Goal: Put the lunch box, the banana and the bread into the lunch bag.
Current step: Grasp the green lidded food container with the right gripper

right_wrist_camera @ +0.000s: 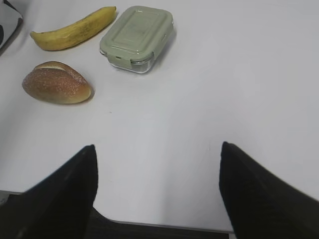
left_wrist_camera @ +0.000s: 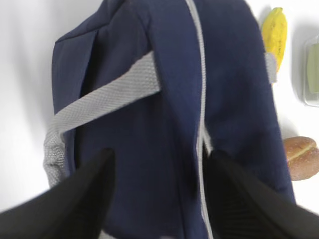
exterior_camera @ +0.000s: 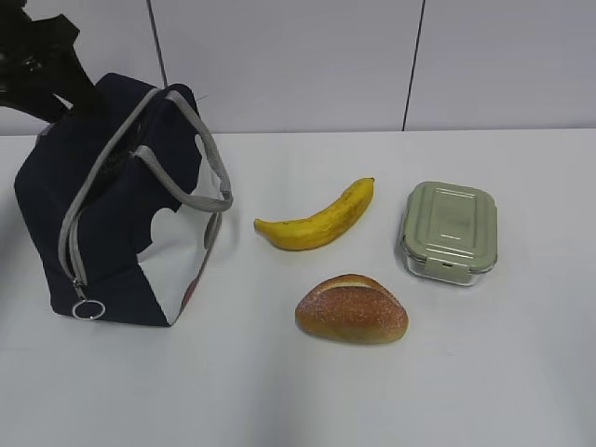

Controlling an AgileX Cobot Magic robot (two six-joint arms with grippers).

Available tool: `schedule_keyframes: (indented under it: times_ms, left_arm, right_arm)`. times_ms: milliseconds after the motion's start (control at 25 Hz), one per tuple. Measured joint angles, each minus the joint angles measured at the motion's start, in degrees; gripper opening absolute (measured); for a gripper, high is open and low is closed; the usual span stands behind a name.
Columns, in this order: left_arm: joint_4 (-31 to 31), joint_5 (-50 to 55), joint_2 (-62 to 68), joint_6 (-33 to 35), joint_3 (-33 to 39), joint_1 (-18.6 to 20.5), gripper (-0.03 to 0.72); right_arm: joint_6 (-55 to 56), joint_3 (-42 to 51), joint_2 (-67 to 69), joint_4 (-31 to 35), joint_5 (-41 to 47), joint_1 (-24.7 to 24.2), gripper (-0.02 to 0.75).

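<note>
The navy lunch bag (exterior_camera: 121, 214) stands upright at the table's left, its grey zipper open and the ring pull (exterior_camera: 88, 309) hanging at the front. My left gripper (exterior_camera: 58, 98) is at the bag's rear top. In the left wrist view its open jaws (left_wrist_camera: 162, 154) straddle the bag's top fabric (left_wrist_camera: 164, 99) beside the zipper. The banana (exterior_camera: 321, 222), the bread (exterior_camera: 352, 309) and the green-lidded lunch box (exterior_camera: 449, 230) lie on the table right of the bag. My right gripper (right_wrist_camera: 158, 148) hangs open and empty over bare table, short of the bread (right_wrist_camera: 56, 82) and the lunch box (right_wrist_camera: 137, 36).
The white table (exterior_camera: 521, 372) meets a pale wall behind. A grey strap handle (exterior_camera: 200, 168) droops over the bag's right side. The table's near edge shows under my right gripper.
</note>
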Motion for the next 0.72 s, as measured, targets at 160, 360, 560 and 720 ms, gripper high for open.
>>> schedule_keyframes:
  times_ms: [160,360,560,720]
  left_arm:
    - [-0.07,-0.07,1.58,0.12,0.0,-0.72,0.413]
    - [-0.22,-0.34,2.03,0.13,-0.07,-1.4,0.38]
    - [-0.22,-0.31,2.03,0.13,-1.14,-1.52,0.36]
    - [-0.06,-0.2,2.03,0.13,-1.91,-1.58,0.35]
  right_arm:
    - [0.0,0.0,0.0,0.0,0.0,0.0,0.561]
    - [0.0,0.0,0.0,0.0,0.0,0.0,0.561]
    - [0.0,0.0,0.0,0.0,0.0,0.0,0.561]
    - [0.0,0.0,0.0,0.0,0.0,0.0,0.561]
